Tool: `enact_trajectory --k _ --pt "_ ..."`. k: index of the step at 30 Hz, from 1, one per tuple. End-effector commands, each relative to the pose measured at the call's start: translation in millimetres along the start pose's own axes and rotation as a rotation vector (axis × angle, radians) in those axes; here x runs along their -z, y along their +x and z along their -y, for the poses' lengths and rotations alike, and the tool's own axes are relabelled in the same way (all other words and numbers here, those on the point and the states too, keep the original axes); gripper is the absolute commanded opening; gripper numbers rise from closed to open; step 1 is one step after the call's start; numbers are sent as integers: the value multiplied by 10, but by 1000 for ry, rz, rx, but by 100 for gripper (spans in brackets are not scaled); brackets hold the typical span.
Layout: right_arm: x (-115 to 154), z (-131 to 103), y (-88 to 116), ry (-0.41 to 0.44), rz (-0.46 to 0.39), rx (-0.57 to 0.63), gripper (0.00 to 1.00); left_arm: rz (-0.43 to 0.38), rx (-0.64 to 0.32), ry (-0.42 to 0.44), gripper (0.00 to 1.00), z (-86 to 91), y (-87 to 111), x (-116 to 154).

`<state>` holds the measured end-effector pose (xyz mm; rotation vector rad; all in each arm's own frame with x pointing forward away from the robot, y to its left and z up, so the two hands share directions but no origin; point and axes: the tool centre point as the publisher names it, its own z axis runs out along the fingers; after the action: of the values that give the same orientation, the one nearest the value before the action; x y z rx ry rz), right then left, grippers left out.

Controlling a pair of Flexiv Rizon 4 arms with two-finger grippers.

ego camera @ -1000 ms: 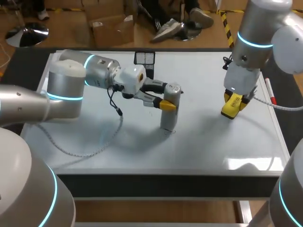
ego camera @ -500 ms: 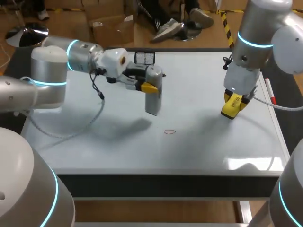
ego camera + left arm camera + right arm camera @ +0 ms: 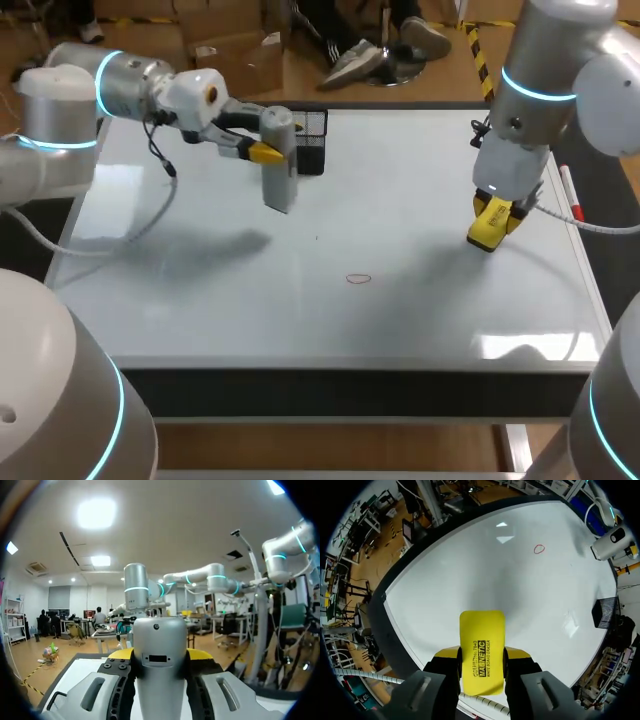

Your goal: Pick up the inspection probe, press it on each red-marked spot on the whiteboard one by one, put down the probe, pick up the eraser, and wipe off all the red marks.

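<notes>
Two held things — left gripper (image 3: 271,151) pinching grey probe (image 3: 279,186) above whiteboard (image 3: 420,300), right gripper (image 3: 481,661) pinching yellow eraser (image 3: 481,632)

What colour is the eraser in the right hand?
Bright yellow, with black print; the eraser shows best in the right wrist view.

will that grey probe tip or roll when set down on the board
The probe looks tall and narrow, so stood on end it would probably tip. Its round body would likely roll if laid on the smooth whiteboard. It seems rigid, hanging straight in the left pincer.
</notes>
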<state>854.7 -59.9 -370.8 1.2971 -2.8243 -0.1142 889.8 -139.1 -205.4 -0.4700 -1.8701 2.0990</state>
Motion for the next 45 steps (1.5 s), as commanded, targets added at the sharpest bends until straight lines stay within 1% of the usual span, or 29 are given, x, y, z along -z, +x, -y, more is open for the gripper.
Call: enact_trajectory --k 1,8,13,17,20,27,29,45 --pt "5 4 0 2 -2 1 0 -7 1 2 0 57 13 255" --pt "5 4 0 2 -2 1 0 32 2 -1 0 70 -38 581" --pt "5 4 0 2 -2 1 0 35 -1 -4 0 57 -100 795" --pt "5 4 0 2 -2 1 0 54 -8 26 0 84 -130 904" --pt "5 4 0 2 -2 1 0 59 -8 13 0 77 -171 970" --pt "5 4 0 2 -2 1 0 79 -5 9 0 45 -236 1071" --pt "5 4 0 2 -2 1 0 105 -1 -2 0 28 -267 1117" --pt "5 4 0 2 -2 1 0 105 -1 -2 0 28 -267 1117"
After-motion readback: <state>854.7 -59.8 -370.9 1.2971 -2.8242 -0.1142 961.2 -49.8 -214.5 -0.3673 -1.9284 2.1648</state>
